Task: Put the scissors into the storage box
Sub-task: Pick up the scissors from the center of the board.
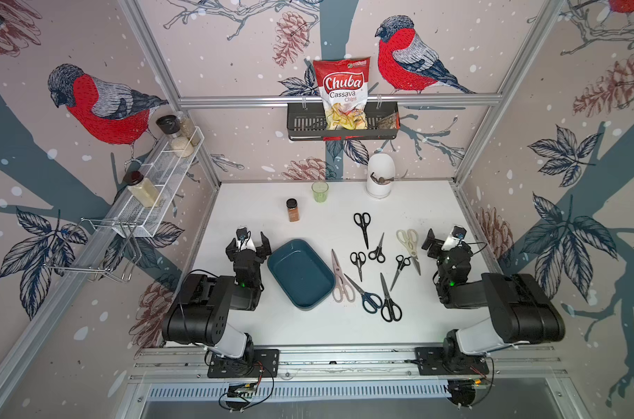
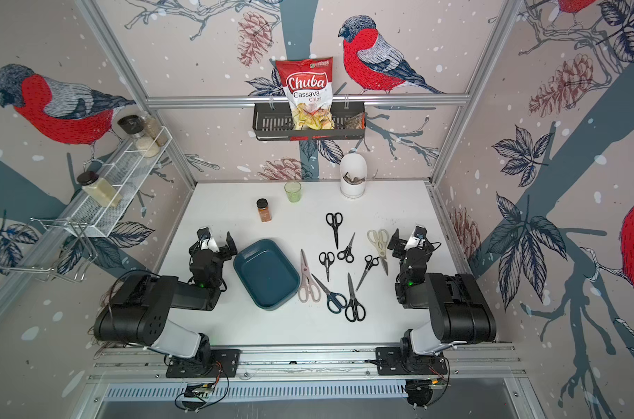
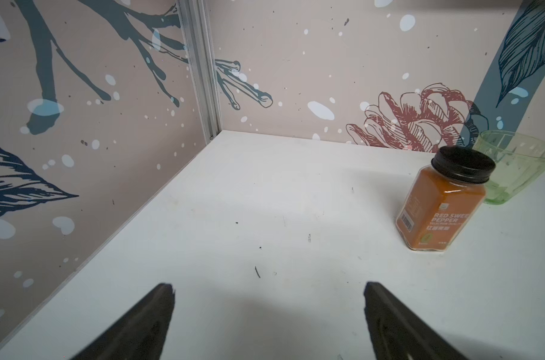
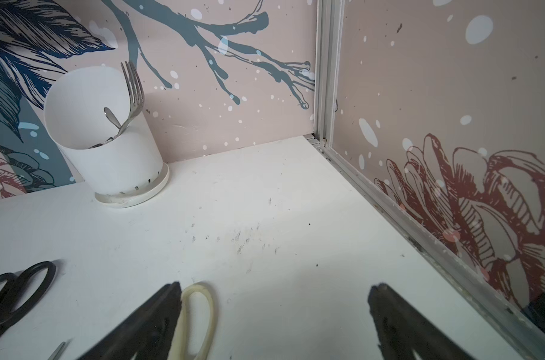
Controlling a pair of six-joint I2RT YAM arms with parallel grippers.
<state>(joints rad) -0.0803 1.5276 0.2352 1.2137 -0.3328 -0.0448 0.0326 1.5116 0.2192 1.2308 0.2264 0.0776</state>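
Right gripper (image 4: 274, 288): jaws wide apart, gripping nothing, low over the table (image 1: 308, 326) | left gripper (image 3: 268, 285): jaws wide apart, gripping nothing | scissors (image 1: 363, 228): eight pairs flat on the table between both grippers, cream shears (image 1: 411, 250) just beside right gripper | storage box (image 1: 301, 272): just beside left gripper, on its scissors side

Bright, even light on my white tabletop (image 1: 308, 326), soft shadows. Wrist views blur my near fingertips (image 3: 149, 321); top views bend at edges.
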